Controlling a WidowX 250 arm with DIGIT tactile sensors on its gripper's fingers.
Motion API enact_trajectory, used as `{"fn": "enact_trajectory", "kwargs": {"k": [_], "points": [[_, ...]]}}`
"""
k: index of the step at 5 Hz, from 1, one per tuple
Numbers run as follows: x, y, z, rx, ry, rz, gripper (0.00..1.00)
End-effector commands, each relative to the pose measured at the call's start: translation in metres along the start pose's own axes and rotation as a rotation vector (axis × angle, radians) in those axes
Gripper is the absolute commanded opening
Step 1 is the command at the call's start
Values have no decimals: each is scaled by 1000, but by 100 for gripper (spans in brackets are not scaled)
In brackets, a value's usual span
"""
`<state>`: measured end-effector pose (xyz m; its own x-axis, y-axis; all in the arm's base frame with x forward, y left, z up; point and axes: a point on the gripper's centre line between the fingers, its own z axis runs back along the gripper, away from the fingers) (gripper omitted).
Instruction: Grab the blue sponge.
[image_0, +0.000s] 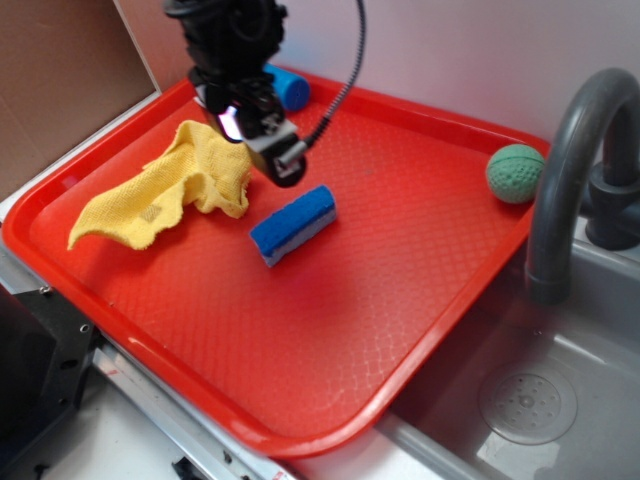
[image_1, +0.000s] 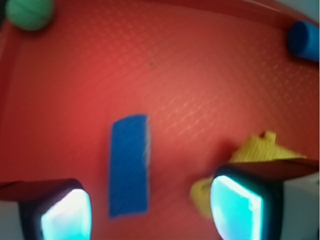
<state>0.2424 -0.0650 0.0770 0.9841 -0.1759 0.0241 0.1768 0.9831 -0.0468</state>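
Overhead, the gripper (image_0: 262, 135) is held above the red tray (image_0: 330, 400), with its jaws spread apart and nothing between them; in the wrist view the two pads (image_1: 235, 207) are seen wide of each other, glowing pale cyan. No contact with anything is shown. The blue sponge (image_0: 293, 224) is found just beside and below the gripper, lying flat near the middle of the tray, clear of the fingers. It is seen as a small rectangular block with a bright blue rough top over a whitish-grey lower layer, which shows along its long side. In the wrist view the blue sponge (image_1: 129, 165) is framed between the pads but nearer the one on the left of the picture. No writing or label can be read on it. A yellow cloth (image_0: 165, 190) is crumpled beside the gripper, a blue cylinder (image_0: 288, 86) lies at the far rim, and a green ball (image_0: 515, 172) rests in the tray's corner near a grey faucet (image_0: 570, 170)
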Motion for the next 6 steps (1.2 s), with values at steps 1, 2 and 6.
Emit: {"fn": "enact_trajectory", "kwargs": {"k": [1, 2, 6], "points": [[13, -12, -25, 15, 33, -65, 100], [9, -28, -34, -14, 46, -120, 100], [-9, -45, -63, 107, 124, -63, 91]]}}
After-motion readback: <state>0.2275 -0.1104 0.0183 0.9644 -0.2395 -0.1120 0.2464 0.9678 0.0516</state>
